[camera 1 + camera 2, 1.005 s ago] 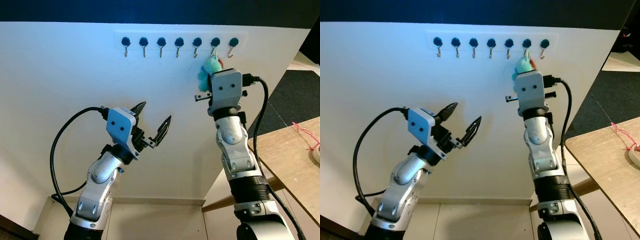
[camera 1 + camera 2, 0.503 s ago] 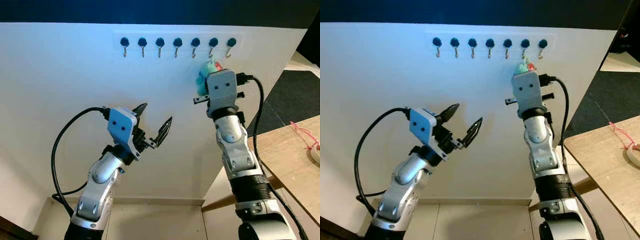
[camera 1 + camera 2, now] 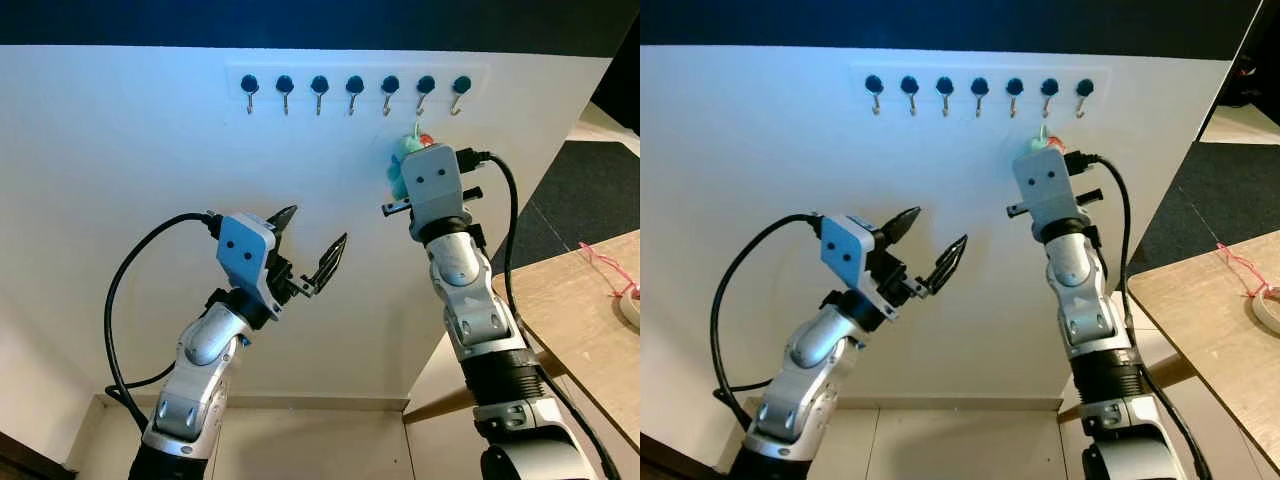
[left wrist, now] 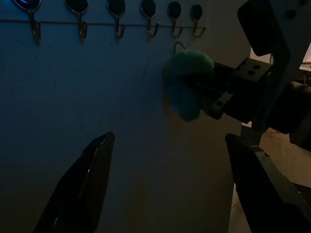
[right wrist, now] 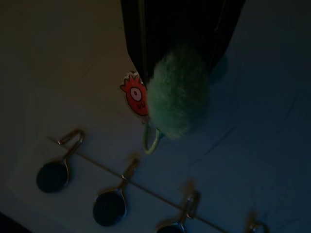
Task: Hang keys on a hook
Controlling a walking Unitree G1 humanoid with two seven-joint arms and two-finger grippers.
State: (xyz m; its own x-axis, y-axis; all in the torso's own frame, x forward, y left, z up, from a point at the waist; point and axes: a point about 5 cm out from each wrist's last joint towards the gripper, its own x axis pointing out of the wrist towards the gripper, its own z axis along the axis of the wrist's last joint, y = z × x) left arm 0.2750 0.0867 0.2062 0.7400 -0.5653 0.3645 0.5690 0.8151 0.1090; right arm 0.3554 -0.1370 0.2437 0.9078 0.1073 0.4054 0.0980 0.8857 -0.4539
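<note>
The right gripper (image 5: pixel 180 53) is raised in the upper right of the frame, just under the row of hooks (image 3: pixel 353 86). It pinches the keys (image 5: pixel 179 96) by their green pompom, with a ring below the hooks, not yet hung. The left gripper (image 3: pixel 308 250) hangs lower at centre left, fingers spread and holding nothing.

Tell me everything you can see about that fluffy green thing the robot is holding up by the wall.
It is a keychain: a fuzzy teal pompom with a small red cartoon tag beside it and a thin wire loop poking out past it. The right claw pinches the pompom between its black fingers and holds it close to the white wall, just below the hooks. The loop is not on any hook yet.
</note>
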